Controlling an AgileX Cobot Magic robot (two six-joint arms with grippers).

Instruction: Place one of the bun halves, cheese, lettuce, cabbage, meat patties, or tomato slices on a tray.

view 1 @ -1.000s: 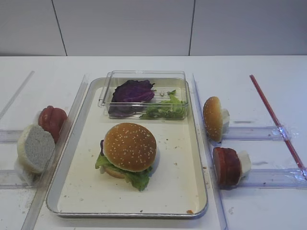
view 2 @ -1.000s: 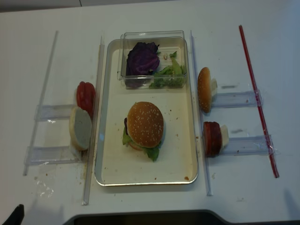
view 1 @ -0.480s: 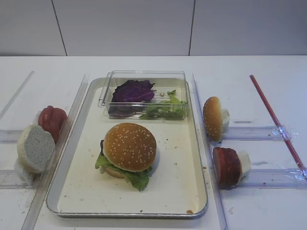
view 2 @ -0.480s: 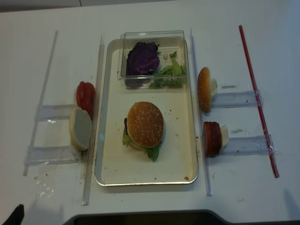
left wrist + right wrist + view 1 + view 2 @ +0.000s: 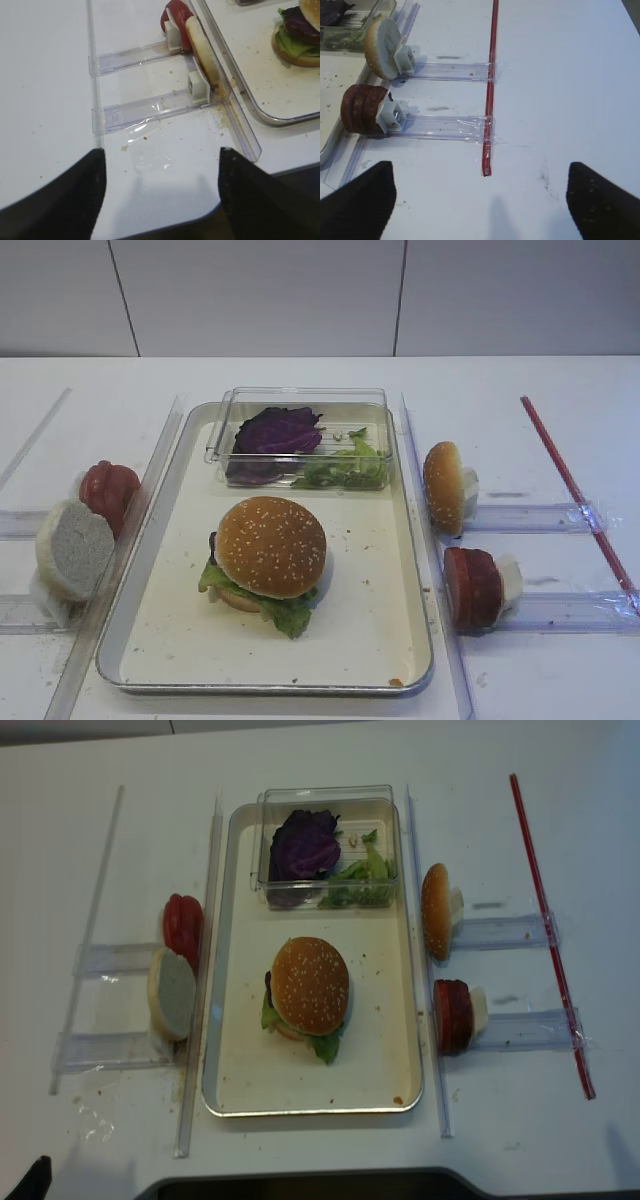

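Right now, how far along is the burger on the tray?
Done: a sesame bun top caps a stack with lettuce showing, on the tray. In hand: nothing; the right gripper and left gripper are open, off the tray. Left: nothing obvious.

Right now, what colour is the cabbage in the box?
Dark purple cabbage; clearest in the realsense high view.

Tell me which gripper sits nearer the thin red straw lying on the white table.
Right. The right gripper hangs open just short of the thin red straw's near end; the left gripper is by the clear holders across the tray.
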